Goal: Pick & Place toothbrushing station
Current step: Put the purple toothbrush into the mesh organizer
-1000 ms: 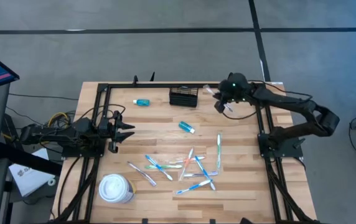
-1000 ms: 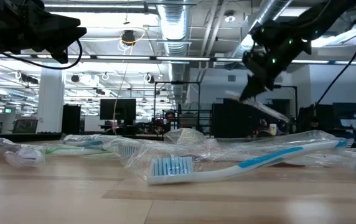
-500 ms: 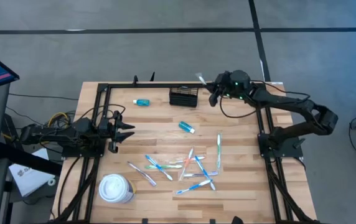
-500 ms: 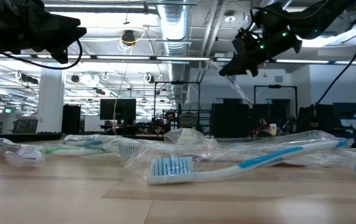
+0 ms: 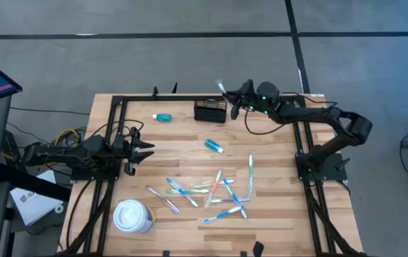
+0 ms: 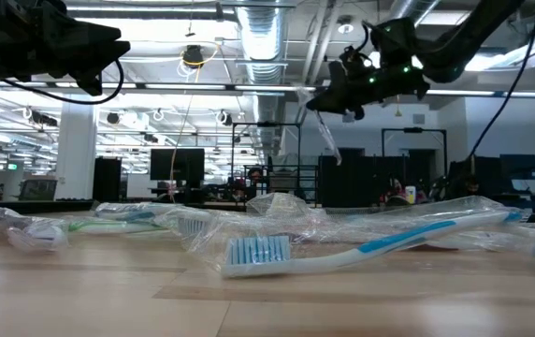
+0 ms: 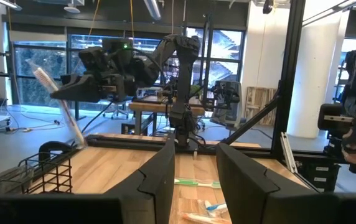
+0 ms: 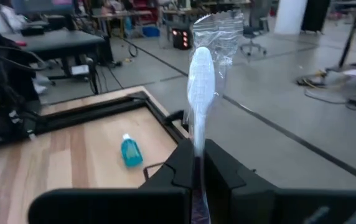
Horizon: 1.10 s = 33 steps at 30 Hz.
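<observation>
The toothbrushing station (image 5: pixel 210 111), a small black wire-mesh box, stands near the table's far edge; it also shows in the left wrist view (image 7: pixel 36 172). Just to its right and above it, my right gripper (image 5: pixel 233 101) is shut on a white toothbrush (image 5: pixel 222 88) in a clear wrapper. The low view shows the brush (image 6: pixel 329 142) slanting down below the gripper (image 6: pixel 316 97). My left gripper (image 5: pixel 149 148) waits open at the table's left side, with nothing between its fingers (image 7: pixel 159 177). My right gripper pinches the wrapped toothbrush between its two fingers, on the handle just below the head (image 8: pixel 196 149). The fingers reach about level from the table's right and lie across the brush. The brush stands tilted, head end (image 8: pixel 201 68) up, lifted clear of table and box.
Several loose toothbrushes (image 5: pixel 222 191) lie in the table's middle. A white lidded cup (image 5: pixel 133 215) stands near left. A blue tube (image 5: pixel 215 145) and a teal bottle (image 5: pixel 162 117) lie near the box. Black frame rails (image 5: pixel 115 114) border both sides.
My right gripper has gone toward the table's left along the far edge, toward the mesh box, and tipped up from pointing down to about level. It has stayed shut on the toothbrush, which has swung from lying nearer level to standing tilted with its head up.
</observation>
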Each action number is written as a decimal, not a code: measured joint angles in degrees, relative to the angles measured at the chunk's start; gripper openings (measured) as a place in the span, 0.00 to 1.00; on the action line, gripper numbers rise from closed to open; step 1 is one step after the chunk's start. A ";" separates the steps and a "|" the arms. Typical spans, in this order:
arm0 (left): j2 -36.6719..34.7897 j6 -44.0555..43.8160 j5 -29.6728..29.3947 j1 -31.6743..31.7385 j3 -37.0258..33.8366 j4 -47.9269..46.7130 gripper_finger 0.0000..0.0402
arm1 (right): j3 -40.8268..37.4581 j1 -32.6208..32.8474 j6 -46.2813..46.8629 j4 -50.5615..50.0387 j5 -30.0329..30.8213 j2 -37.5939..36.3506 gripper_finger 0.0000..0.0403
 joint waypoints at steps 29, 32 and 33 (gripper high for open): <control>3.29 -0.04 0.00 0.00 0.02 0.09 0.28 | -0.16 -2.11 7.86 26.15 -5.09 10.51 0.02; 4.47 -0.04 0.00 0.00 0.01 0.17 0.28 | -0.16 -1.85 8.27 27.20 -5.15 11.77 0.02; 4.86 -0.04 0.00 0.00 0.00 0.21 0.28 | -0.16 -1.96 8.62 28.24 -5.20 12.46 0.02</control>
